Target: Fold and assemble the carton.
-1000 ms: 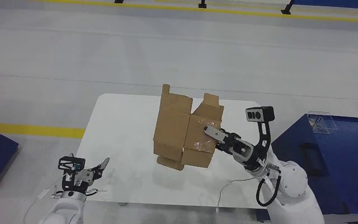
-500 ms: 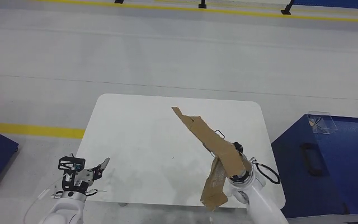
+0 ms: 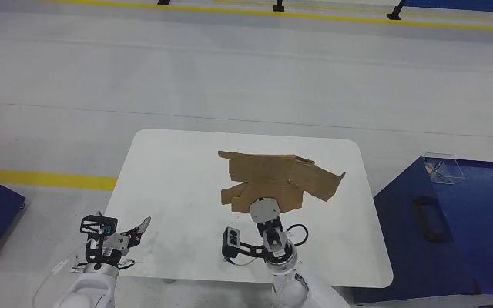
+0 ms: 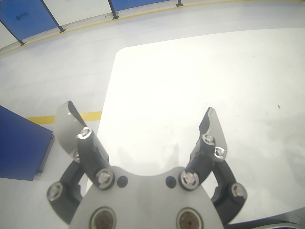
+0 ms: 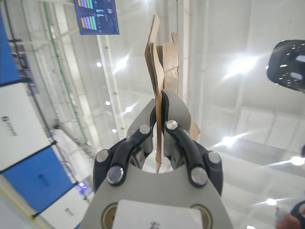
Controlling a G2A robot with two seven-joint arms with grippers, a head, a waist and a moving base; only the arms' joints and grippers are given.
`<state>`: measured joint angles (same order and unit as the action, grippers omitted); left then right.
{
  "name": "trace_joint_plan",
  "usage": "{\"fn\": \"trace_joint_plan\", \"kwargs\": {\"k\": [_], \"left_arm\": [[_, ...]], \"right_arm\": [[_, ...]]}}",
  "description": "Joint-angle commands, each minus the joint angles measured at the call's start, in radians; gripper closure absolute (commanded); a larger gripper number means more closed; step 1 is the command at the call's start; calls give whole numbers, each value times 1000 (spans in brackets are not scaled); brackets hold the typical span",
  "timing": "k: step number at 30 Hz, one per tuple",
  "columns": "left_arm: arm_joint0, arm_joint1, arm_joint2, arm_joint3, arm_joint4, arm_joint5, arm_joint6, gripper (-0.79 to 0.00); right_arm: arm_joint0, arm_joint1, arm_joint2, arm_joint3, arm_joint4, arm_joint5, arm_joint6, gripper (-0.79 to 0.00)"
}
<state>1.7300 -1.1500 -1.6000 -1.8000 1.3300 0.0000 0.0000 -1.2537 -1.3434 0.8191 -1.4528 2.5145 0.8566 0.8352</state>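
**Flattened carton point(image 3: 279, 180) pinched by the right tool point(image 3: 263, 206) above the table point(image 3: 169, 177)**

The right tool is clamped on one edge of the carton, which hangs nearly flat, flaps splayed, over the middle of the white table. In the right wrist view the cardboard stands edge-on between the fingers point(image 5: 176, 110). The left tool point(image 3: 141, 229) sits by the table's near left corner, spread wide, holding nothing.
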Motion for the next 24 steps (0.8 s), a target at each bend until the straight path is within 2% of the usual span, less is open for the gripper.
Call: {"fn": "trace_joint_plan", "kwargs": {"k": [1,6,10,13,15,18,21,24], "left_arm": [[0,0,0,0,0,0,0,-785],[0,0,0,0,0,0,0,-785],[0,0,0,0,0,0,0,-785],[0,0,0,0,0,0,0,-785],[0,0,0,0,0,0,0,-785],[0,0,0,0,0,0,0,-785],[0,0,0,0,0,0,0,-785],[0,0,0,0,0,0,0,-785]], "right_arm": [[11,-10,-25,15,96,6,-65,0],[25,-23,-16,23,94,4,-101,0],[27,-21,59,-3,-64,-61,-54,0],[21,-7,165,-59,-387,-220,51,0],[5,6,236,-102,-650,-386,143,0],[-24,25,339,-154,-939,-623,231,0],[-63,39,419,-225,-1147,-820,269,0],[-112,49,494,-300,-1352,-1021,250,0]]}}
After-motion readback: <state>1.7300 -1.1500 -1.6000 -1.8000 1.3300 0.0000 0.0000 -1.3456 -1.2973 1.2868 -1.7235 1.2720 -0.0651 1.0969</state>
